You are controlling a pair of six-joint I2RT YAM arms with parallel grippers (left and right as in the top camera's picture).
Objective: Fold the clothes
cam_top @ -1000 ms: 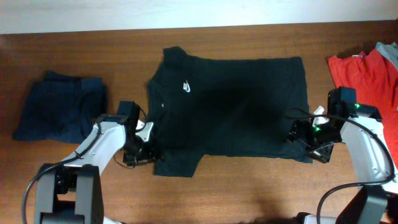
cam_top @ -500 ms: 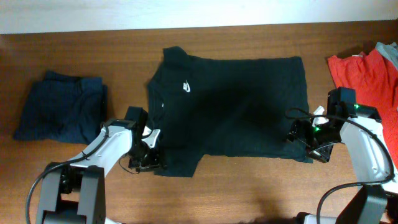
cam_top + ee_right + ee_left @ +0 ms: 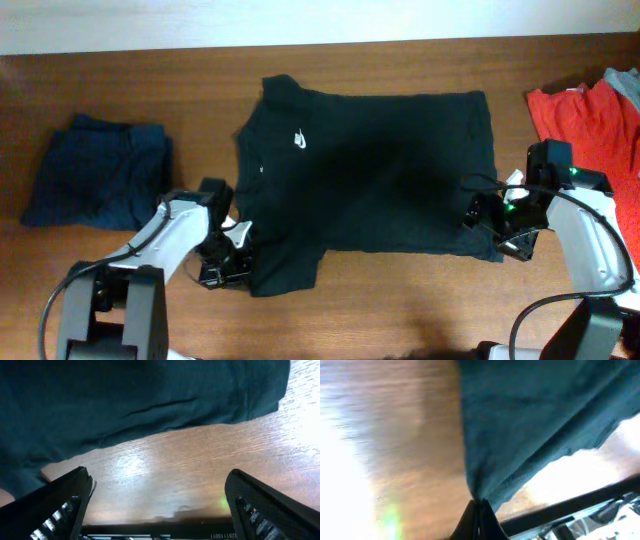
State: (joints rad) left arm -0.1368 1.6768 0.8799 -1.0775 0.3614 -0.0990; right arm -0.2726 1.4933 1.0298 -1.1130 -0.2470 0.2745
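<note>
Two claws: left claw (image 3: 479,511) clamped on edge of black T-shirt (image 3: 380,180), right claw (image 3: 160,497) wide apart, empty.

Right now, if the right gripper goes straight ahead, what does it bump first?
Probably the black shirt, just past a strip of bare table. The right gripper is open and held clear above the table.
</note>
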